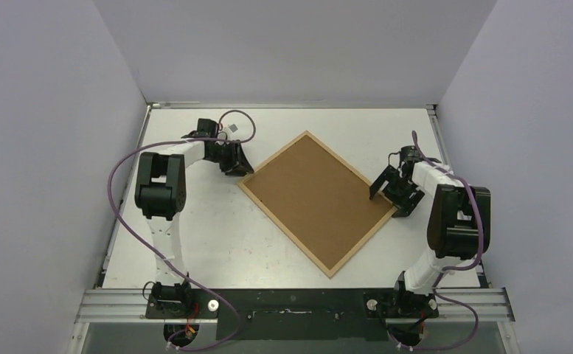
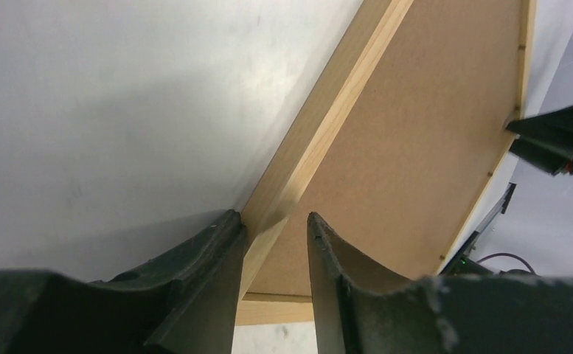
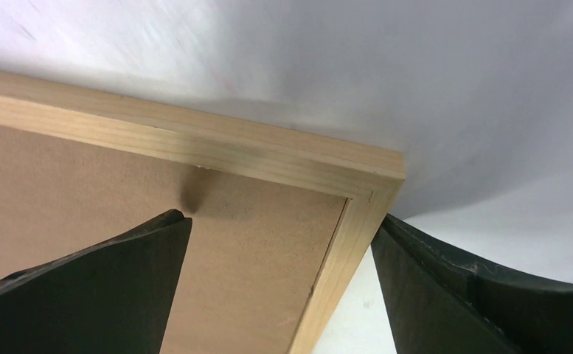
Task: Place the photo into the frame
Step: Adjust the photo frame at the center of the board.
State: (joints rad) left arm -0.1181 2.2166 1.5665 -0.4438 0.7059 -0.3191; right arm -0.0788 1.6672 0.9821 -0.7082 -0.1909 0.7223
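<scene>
Bench [image 1: 217, 236]: frame [image 1: 273, 158] lies flat, long axis far-left to near-right, brown backing panel [image 1: 316, 199] inside. Left gripper [image 2: 272, 221], narrowly apart, straddles the left corner rail. Right gripper [image 3: 279, 221], wide apart, straddles the right corner. Photo: not visible.

The frame [image 1: 287, 231] is seen lying flat on the white table [image 1: 217, 243], turned like a diamond, with the brown backing panel [image 1: 316, 195] filling it face up. Its left corner is met right at the jaws of the left gripper [image 1: 237, 164], whose spacing cannot be made out from above. Its right corner is placed between the jaws of the right gripper [image 1: 392, 195], which are spread wide: one finger is set over the panel side, the other beyond the outer edge.
</scene>
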